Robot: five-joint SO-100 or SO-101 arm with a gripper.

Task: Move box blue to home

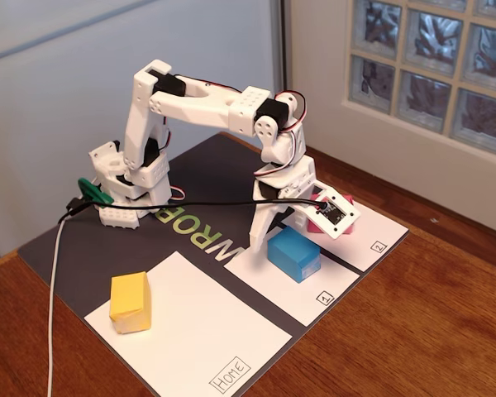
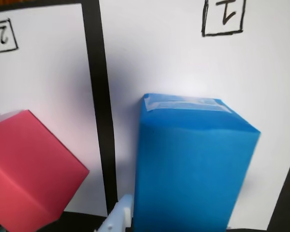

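Observation:
The box blue [image 1: 294, 254] is a cyan-blue block resting on the white rectangle labelled 1 [image 1: 326, 296]. In the wrist view the box [image 2: 188, 179] fills the lower middle. My gripper [image 1: 283, 233] comes down over its far end. In the wrist view one white finger [image 2: 120, 217] shows beside the box's lower left, and the other finger is out of sight; the gripper [image 2: 179, 226] is wide open, not shut on the box. Home [image 1: 198, 331] is the large white sheet at the front left, with its label [image 1: 230, 375] at the near corner.
A yellow block [image 1: 131, 302] stands on the left part of home. A pink block [image 2: 29, 169] sits on the rectangle labelled 2 [image 1: 379, 246], close behind the gripper and mostly hidden in the fixed view. A black cable [image 1: 190, 207] runs across the dark mat.

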